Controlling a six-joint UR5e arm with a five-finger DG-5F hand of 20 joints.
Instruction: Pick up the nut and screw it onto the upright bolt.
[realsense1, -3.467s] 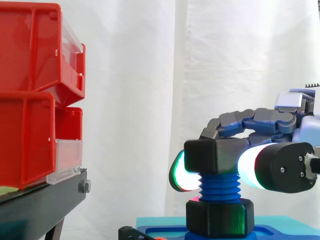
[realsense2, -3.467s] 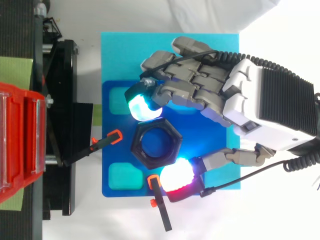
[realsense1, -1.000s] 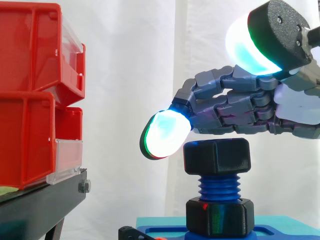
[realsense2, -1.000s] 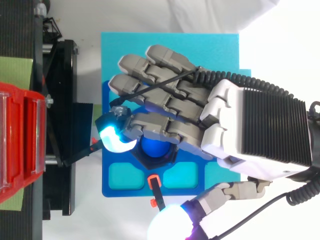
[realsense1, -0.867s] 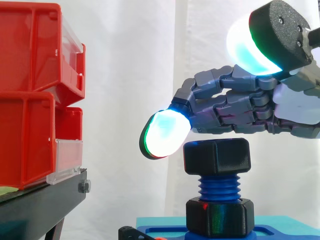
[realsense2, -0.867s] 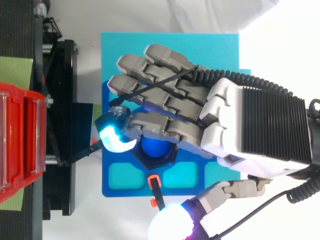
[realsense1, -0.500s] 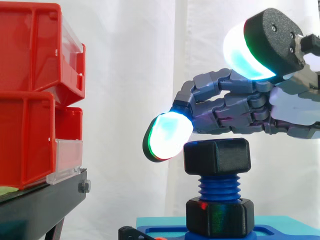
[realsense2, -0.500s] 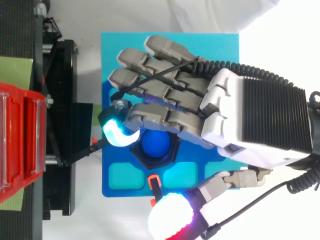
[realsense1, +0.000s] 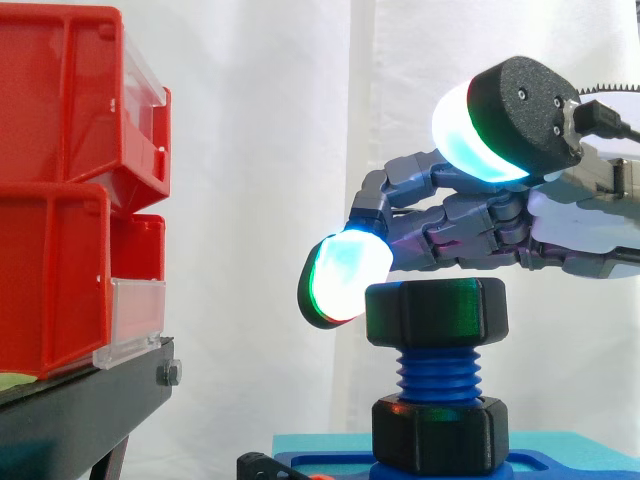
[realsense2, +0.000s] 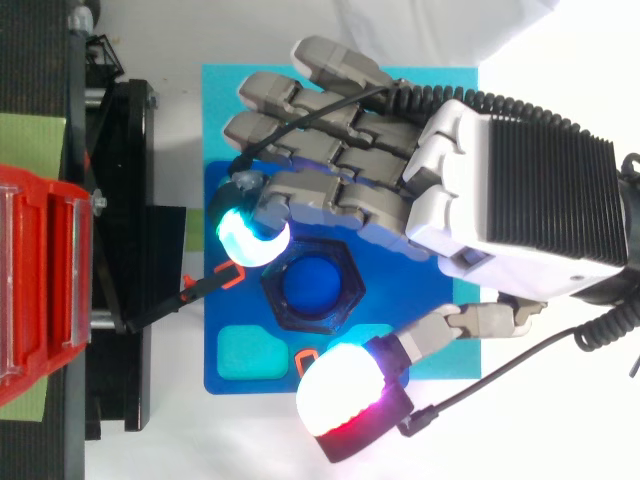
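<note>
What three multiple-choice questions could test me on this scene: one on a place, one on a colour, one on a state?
1. Where is the upper nut?
A) Inside a closed fist
B) On top of the bolt
C) Lying on the floor

2. What colour is the bolt's thread?
A) Yellow
B) Red
C) Blue

3. How is the hand?
A) Open, holding nothing
B) Clenched round the nut
C) Making an empty fist

Answers:
1 B: the side view shows the nut sitting at the bolt's top.
2 C: blue thread shows just below the nut.
3 A: the hand hovers above the nut, fingers and thumb spread, not closed round it.
</note>
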